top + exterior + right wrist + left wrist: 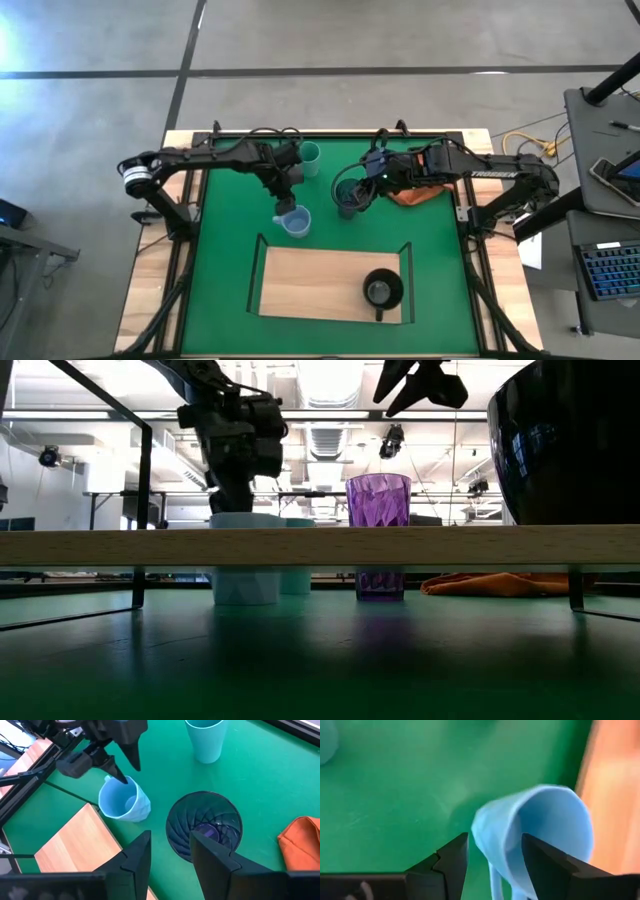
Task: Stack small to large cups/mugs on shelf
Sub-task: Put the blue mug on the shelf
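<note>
The left gripper (492,865) hangs over the blue mug (293,221), fingers spread to either side of its rim wall, not pinching. The mug stands on the green mat (230,250), just beside the shelf's (310,285) far edge. It looks light and rigid, with a faceted body and a thin handle — the rim wall is the sensible place to pinch, one finger inside, one outside; smooth glaze could slip, I'd guess.

The right gripper (170,852) hovers above the purple tumbler (204,826), fingers parted and empty. The tumbler is translucent and ribbed in a swirl, probably hard plastic or glass — grip the rim there too.

The teal cup (309,158) stands plain and tapered at the mat's far side. The glossy black mug (382,290) already sits on the pale wood shelf. An orange cloth (415,194) lies crumpled near the tumbler.
</note>
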